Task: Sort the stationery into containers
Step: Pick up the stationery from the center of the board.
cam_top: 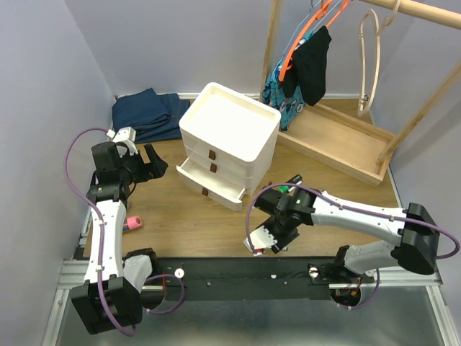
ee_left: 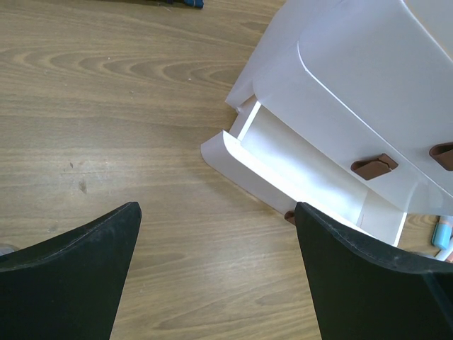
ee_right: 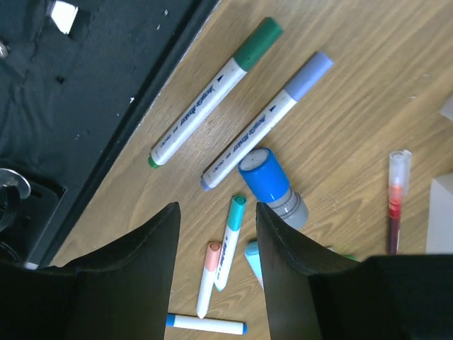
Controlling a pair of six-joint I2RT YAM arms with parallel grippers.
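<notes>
White three-drawer stack, centre of the top view, tray-like top bare, dark red-brown handles on the fronts; lowest drawer pulled out toward lower left, interior white, nothing visible inside from the left wrist view. Left gripper, left of centre in the top view, just left of the stack, fingers spread wide, holding nothing, wood table below. Right gripper, lower centre of the top view, just below the open drawer, fingers partly apart, hanging over a cluster of stationery, gripping nothing that shows. Right wrist view, upper centre: green-capped white marker and lavender-capped white marker, lying parallel on a diagonal. Centre: blue-capped grey bottle on its side, just below the lavender marker. Between the fingers: slim teal-capped marker, beside it a slim pink-capped marker; bottom edge, slim blue-capped marker lying flat. Right edge: red pen with clear cap, upright in frame. Top view, left side: pink item beside the left arm, type unclear. Upper left: folded navy cloth. Upper right: wooden rack with long tray base, orange hanger, dark garment.
</notes>
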